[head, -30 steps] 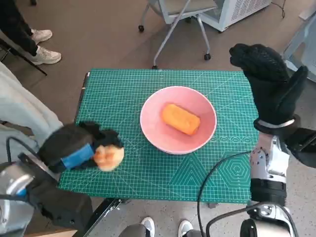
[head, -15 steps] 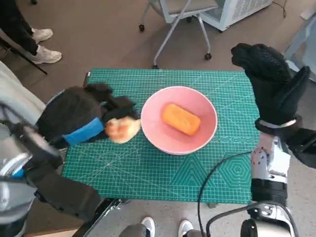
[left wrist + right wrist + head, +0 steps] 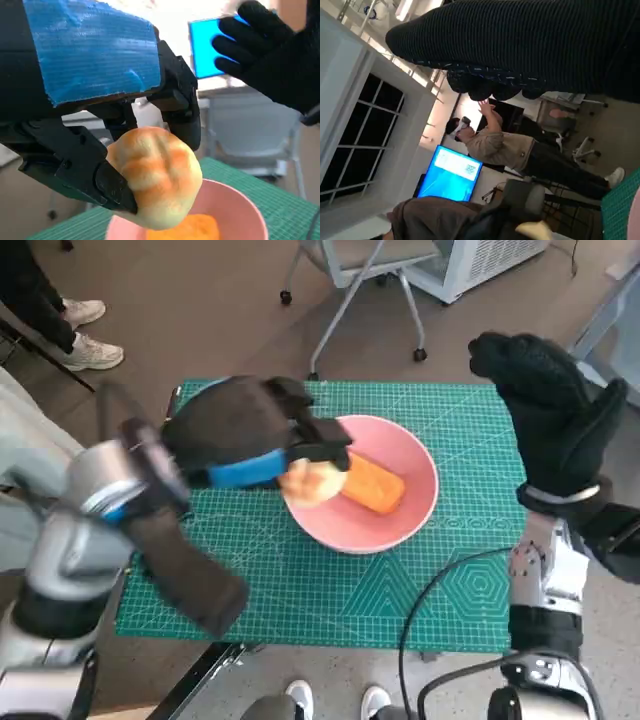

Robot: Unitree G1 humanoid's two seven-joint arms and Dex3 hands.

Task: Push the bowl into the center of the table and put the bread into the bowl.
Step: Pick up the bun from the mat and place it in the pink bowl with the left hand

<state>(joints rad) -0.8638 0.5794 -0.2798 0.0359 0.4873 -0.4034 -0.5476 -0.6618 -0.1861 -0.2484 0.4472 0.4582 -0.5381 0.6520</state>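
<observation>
Green cutting mat covers the tabletop (image 3: pixel 250 580), which stands on a brown floor (image 3: pixel 200 320) with a rolling chair (image 3: pixel 370 280) beyond its far edge.

Over the mat, the left hand (image 3: pixel 245 435) with its blue-taped back pinches a pale round bread roll (image 3: pixel 312 482) between its black fingers (image 3: pixel 80 170); in the left wrist view the roll (image 3: pixel 155 175) sits clamped against the finger pads, its browned, creased top facing the camera. Hand and roll hang over the near-left rim of the pink bowl (image 3: pixel 415 515), the roll just above the bowl's inside. Directly beside the roll, toward the right hand, an orange oblong piece (image 3: pixel 375 483) lies in the bowl's bottom, touching or almost touching the roll as seen from the head; which of the two cannot be told. The bowl itself rests near the middle of the mat.

Well apart from the left hand, past the bowl and off the tabletop's right edge, the gloved right hand (image 3: pixel 550 410) is raised with its fingers spread and nothing in it. Beyond the left arm, at the left edge of the floor, a person's white shoes (image 3: pixel 85 335) show. The right wrist view catches a person (image 3: pixel 505 145) standing by a blue screen (image 3: pixel 451 172).
</observation>
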